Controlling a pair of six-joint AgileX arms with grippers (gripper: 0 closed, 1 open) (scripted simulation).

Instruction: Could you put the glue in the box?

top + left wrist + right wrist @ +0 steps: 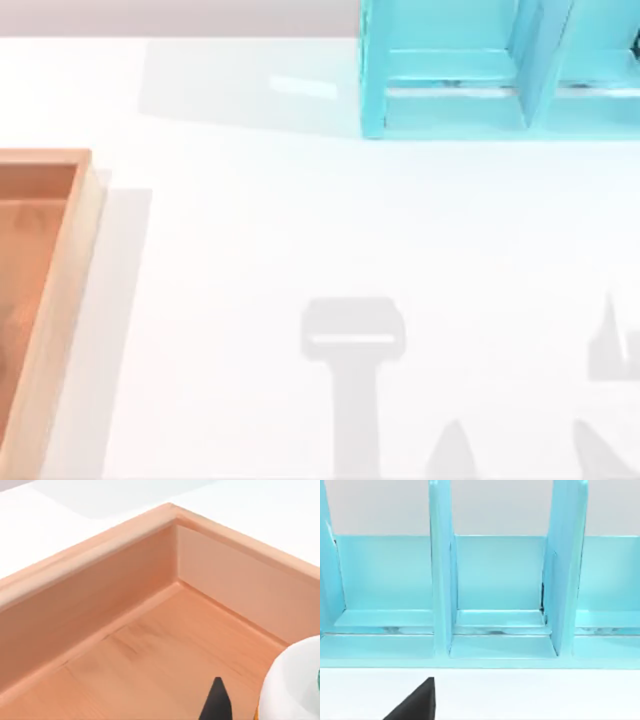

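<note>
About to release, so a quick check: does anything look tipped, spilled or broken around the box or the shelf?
Nothing stands out. The box sits square at the table's left edge, its floor bare and unmarked. The left wrist view shows the glue close to the camera above that floor. The blue shelf stands upright at the back, its dividers straight.

A white table (300,220) spreads across the top view, lit so that soft grey shadows fall at six o'clock. A turquoise shelf unit (480,70) stands at one o'clock.
</note>
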